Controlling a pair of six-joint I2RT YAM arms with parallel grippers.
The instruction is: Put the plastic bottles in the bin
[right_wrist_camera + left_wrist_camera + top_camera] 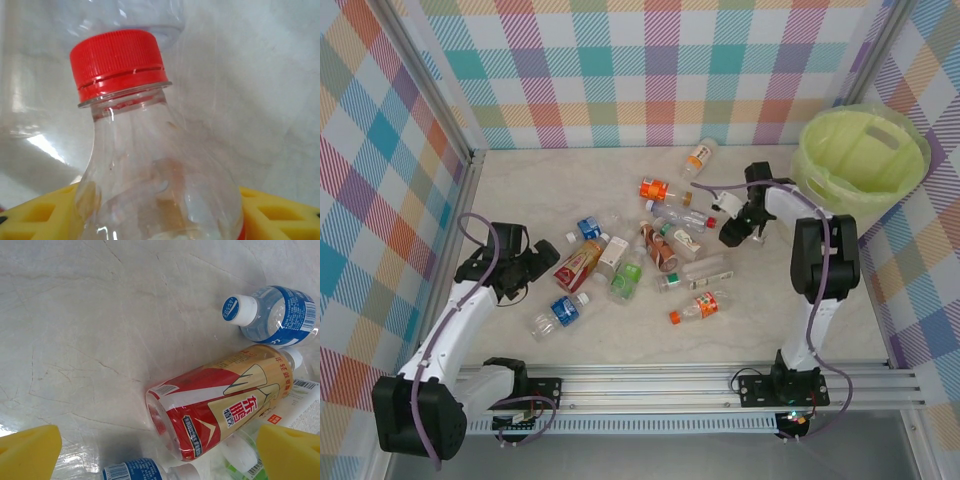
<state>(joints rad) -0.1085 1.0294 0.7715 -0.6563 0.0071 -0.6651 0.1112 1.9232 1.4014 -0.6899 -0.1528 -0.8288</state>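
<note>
Meanwhile: one bottle gripped, the others lying on the table

From above, the plastic bottles (650, 250) are seen scattered in a loose heap in the middle of the table (520, 180). They lie well apart from the bin (820, 185), which stands at the far right corner (lined in lime green). The left gripper (542, 268) is held raised just beside the heap's left edge, and the right gripper (735, 232) is set at its right edge.

From the left wrist, the yellow fingers (30, 452) are seen spread wide apart. A red-and-gold bottle (215, 400) lies ahead of them, with a blue-labelled bottle (275, 315) beyond it.

From the right wrist, a clear red-capped bottle (155, 175) is seen clamped between the pads (280, 215), touched on both sides.
</note>
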